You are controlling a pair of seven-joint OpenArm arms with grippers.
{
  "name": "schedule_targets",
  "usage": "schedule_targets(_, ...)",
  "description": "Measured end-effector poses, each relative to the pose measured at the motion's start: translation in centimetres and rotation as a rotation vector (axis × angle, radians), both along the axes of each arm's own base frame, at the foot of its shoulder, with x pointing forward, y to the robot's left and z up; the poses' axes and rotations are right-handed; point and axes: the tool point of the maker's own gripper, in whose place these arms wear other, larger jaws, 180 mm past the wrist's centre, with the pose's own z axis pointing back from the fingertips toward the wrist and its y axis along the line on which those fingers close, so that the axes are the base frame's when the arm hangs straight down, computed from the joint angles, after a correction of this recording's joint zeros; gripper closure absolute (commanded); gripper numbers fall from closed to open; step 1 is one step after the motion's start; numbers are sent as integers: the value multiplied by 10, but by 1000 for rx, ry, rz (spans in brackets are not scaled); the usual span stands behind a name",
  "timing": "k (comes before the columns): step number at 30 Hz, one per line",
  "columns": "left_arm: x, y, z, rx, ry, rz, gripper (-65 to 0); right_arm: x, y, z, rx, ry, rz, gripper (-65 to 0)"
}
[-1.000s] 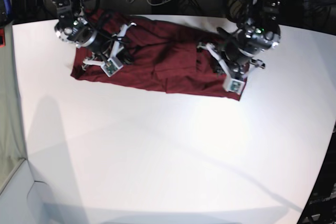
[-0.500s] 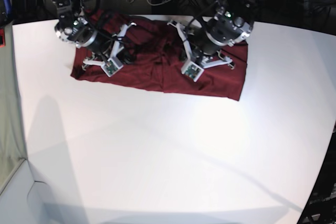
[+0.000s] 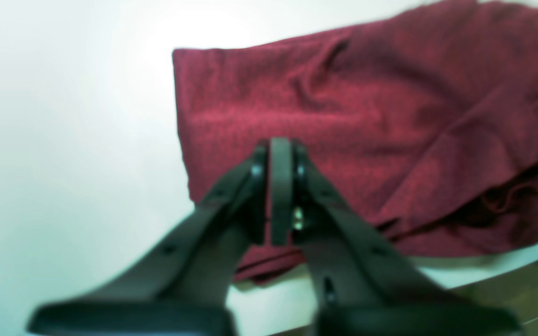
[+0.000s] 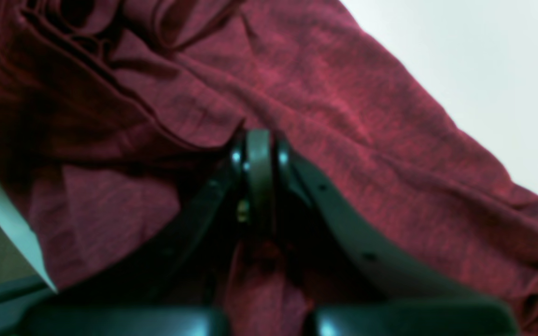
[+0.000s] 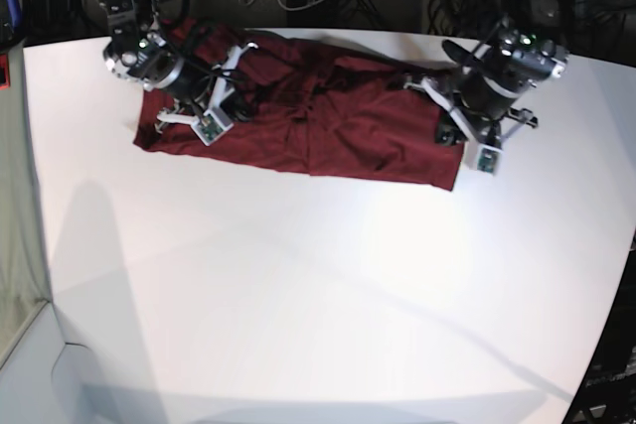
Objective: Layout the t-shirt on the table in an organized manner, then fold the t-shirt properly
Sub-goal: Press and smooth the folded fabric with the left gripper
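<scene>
Right tool (image 4: 259, 140) tips hovering above t-shirt (image 4: 343, 116)

One t-shirt (image 5: 328, 126), one table (image 5: 298, 285), seemingly two end effectors (image 3: 279, 186) (image 4: 258, 177).

Right arm at the table's (image 5: 298, 295) far left corner, wrist angled down — right gripper (image 4: 259, 154) closed, nothing between its pads. Left arm at the far right edge, left gripper (image 3: 279, 158) pressed together, nothing between the fingers (image 3: 231, 205) — tips raised.
</scene>
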Motion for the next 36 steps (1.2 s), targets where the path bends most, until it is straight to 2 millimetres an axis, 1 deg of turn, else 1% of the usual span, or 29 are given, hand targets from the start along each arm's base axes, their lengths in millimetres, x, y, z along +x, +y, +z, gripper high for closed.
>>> schedule_targets(2, 5, 17, 4, -67, -9, 69, -155, 0, 0, 0, 0, -1, 0, -76)
schedule_targets(4, 6, 29, 1, -122, 0, 119, -239, 1, 0, 1, -9, -5, 3, -131)
schedule_targets(6, 3, 37, -11, -159, 34, 160, -298, 2, -1, 5, -23, -13, 8, -190)
schedule_targets(7, 0, 39, -18, -169, 55, 171, -313, 2, 0, 10, -26, -26, 12, -213)
schedule_targets(9, -2, 40, -25, -184, 79, 180, -315, 7, 3, 25, -20, -69, 17, -248)
schedule_targets(12, 6, 40, -27, -197, 75, 184, -315, 12, 8, 47, -7, -134, 26, -276)
schedule_targets(14, 9, 41, -33, -210, 81, 196, -315, 9, 10, 56, -5, -155, 33, -285)
schedule_targets(16, 5, 42, -46, -217, 123, 207, -306, 5, 13, 62, -2, -166, 38, -291)
schedule_targets(19, 1, 45, -61, -221, 169, 227, -281, 1, 12, 64, -25, -157, 43, -291)
schedule_targets(22, 2, 46, -65, -230, 174, 234, -275, 1, 11, 65, -38, -150, 44, -291)
schedule_targets(28, 1, 51, -74, -241, 163, 263, -274, -2, 6, 59, -68, -118, 39, -291)
schedule_targets(31, 1, 52, -74, -243, 162, 265, -274, 2, -3, 59, -68, -113, -5, -291)
schedule_targets(34, 0, 54, -75, -220, 161, 255, -275, 9, -14, 63, -46, -123, -88, -294)
schedule_targets(36, 1, 57, -76, -197, 154, 256, -275, 13, -26, 65, -50, -127, -138, -318)
